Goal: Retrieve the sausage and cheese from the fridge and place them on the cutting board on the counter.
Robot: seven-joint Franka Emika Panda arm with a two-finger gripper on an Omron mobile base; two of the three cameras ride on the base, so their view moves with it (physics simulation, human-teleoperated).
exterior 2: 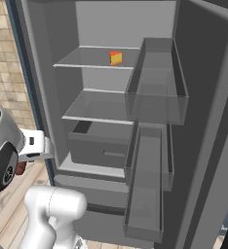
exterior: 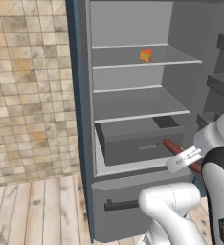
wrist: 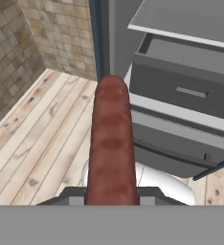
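Observation:
My gripper (exterior: 183, 160) is shut on the sausage (exterior: 172, 146), a dark red-brown cylinder held in front of the open fridge (exterior: 85, 119) at the level of its inner drawer. In the hand view the sausage (wrist: 111, 143) juts straight out from between the fingertips, over the floor and the fridge's lower front. A short end of the sausage (exterior 2: 21, 168) shows below the white hand in the right base view. The cheese (exterior: 146, 55), a small yellow-orange wedge, sits on the upper shelf; the cheese (exterior 2: 116, 58) shows a red face there. The cutting board and counter are out of view.
A grey drawer (exterior: 138, 139) sits pushed in under the lower shelf. The open fridge door carries clear bins (exterior 2: 155, 87) on the right. A lower drawer with a dark bar handle (exterior: 121, 205) is shut. A tiled wall (exterior: 28, 95) and wooden floor (exterior: 37, 210) lie to the left.

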